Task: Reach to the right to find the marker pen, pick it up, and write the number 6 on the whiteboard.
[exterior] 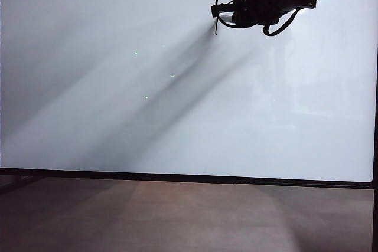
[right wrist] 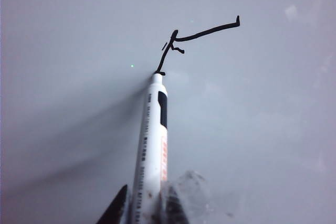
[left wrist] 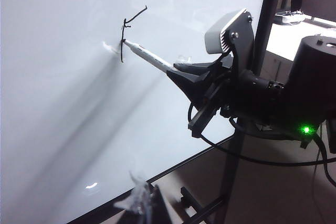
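Note:
The whiteboard (exterior: 118, 87) fills the exterior view. My right gripper (exterior: 220, 11) reaches in from the upper right and is shut on the marker pen (right wrist: 152, 145), a white barrel with a black tip. That tip touches the whiteboard (right wrist: 262, 129) partway down a thin black line. The number 6 (right wrist: 194, 38) shows only as a slanted top stroke and a stroke running down from it. The left wrist view shows the marker pen (left wrist: 149, 56) sticking out of the right gripper (left wrist: 176, 69). My left gripper (left wrist: 139, 203) hangs near the board's lower frame, and its jaws are shut.
A thin black frame (exterior: 177, 177) edges the board along its lower side, with a brown surface (exterior: 177, 216) below it. A black stand post (left wrist: 270, 19) rises beside the board's side edge. A black cable (left wrist: 252, 158) loops under the right arm.

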Controlling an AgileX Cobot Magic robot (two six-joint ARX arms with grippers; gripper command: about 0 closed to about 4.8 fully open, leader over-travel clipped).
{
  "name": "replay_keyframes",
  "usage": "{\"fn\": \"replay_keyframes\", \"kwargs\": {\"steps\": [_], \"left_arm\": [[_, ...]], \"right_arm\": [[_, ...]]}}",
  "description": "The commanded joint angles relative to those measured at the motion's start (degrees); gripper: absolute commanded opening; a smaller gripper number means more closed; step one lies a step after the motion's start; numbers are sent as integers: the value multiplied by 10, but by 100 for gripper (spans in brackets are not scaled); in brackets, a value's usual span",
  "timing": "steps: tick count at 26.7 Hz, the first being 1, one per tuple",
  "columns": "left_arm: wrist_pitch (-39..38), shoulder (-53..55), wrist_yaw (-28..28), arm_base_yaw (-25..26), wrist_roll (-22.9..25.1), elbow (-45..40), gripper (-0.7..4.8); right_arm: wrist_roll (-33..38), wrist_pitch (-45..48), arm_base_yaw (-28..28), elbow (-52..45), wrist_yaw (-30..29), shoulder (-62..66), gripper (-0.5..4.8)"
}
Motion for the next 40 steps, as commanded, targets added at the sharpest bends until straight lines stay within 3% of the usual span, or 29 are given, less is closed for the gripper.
{"fn": "replay_keyframes", "kwargs": {"steps": [1,17,32,40], "left_arm": [[9,-1,0,-1,0,3,-7],[12,-1,0,-1,0,3,-7],[12,-1,0,-1,0,3,-7],[13,-1,0,-1,0,3,-7]], "right_arm": [[-1,12,-1,3,1,0,-1],[1,-38,0,3,108,-23,-1],[1,-66,0,3,157,-31,-1],[1,-77,0,3,153,-32,-1]]}}
